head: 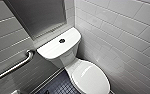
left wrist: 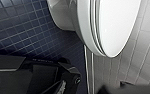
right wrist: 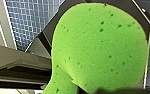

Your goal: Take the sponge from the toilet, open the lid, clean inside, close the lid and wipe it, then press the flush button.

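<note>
Head view, toilet: You look down on the white glossy ceramic toilet (head: 66, 58), set against the white tiled wall (head: 121, 32). Its small dark round flush button (head: 62, 40) sits in the middle of the tank top.
Head view, lid: The white glossy oval lid (head: 91, 77) lies shut on the bowl. Its long axis runs from the tank toward you and off to your right, so its free front edge is the end nearest you.
Left wrist view, lid: The lid's edge and the bowl rim hang close over the dark blue tiled floor (left wrist: 21, 27). By this, your left arm looks the nearer one to that front edge.
Right wrist view, sponge: The bright green, pinched-waist soft sponge (right wrist: 101, 57) sits right up against the camera.
Right wrist view, jaws: Dark parts of the right gripper (right wrist: 96, 37) flank the sponge on both sides, so you can take the jaws as clamped on it.
</note>
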You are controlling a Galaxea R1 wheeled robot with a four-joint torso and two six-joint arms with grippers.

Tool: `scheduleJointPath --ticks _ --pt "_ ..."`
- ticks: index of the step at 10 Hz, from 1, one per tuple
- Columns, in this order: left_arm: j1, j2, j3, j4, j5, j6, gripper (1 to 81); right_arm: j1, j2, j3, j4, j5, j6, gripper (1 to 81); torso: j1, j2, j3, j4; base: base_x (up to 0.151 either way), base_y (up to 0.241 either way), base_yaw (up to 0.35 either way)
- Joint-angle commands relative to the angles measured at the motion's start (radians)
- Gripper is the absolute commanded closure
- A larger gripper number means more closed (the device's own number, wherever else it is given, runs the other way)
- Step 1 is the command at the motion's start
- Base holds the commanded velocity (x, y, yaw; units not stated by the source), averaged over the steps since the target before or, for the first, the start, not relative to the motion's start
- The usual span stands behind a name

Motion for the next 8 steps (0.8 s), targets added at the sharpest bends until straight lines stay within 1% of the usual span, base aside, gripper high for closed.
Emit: scheduleJointPath --ticks 1,2,3,5,6,7,8 --pt "0.233 -0.074 0.051 0.272 0.02 0.016 1.0 -0.025 -0.047 0.035 -0.012 -0.086 0.007 81.1 0.0 0.0 0.0 0.0 0.0 0.0 0.0" --pt "0.291 -0.068 0.031 0.303 0.012 0.016 1.0 -0.032 -0.053 0.035 -0.007 -0.087 0.01 81.1 0.0 0.0 0.0 0.0 0.0 0.0 0.0" --pt "0.346 -0.062 0.021 0.343 0.004 0.016 1.0 -0.038 -0.059 0.038 -0.024 -0.089 0.009 81.1 0.0 0.0 0.0 0.0 0.0 0.0 0.0" --pt "0.452 -0.022 -0.029 0.435 -0.006 0.016 1.0 -0.03 -0.096 0.055 -0.049 -0.06 0.007 81.1 0.0 0.0 0.0 0.0 0.0 0.0 0.0" --pt "0.513 0.013 -0.083 0.479 -0.051 0.016 1.0 -0.021 -0.122 0.09 -0.047 0.006 0.007 81.1 0.0 0.0 0.0 0.0 0.0 0.0 0.0" --pt "0.566 0.05 -0.152 0.515 -0.088 0.016 1.0 -0.004 -0.172 0.159 -0.05 0.052 0.004 81.1 0.0 0.0 0.0 0.0 0.0 0.0 0.0" --pt "0.604 0.079 -0.204 0.536 -0.103 0.016 1.0 0.036 -0.222 0.224 -0.049 0.06 0.005 81.1 0.0 0.0 0.0 0.0 0.0 0.0 0.0"
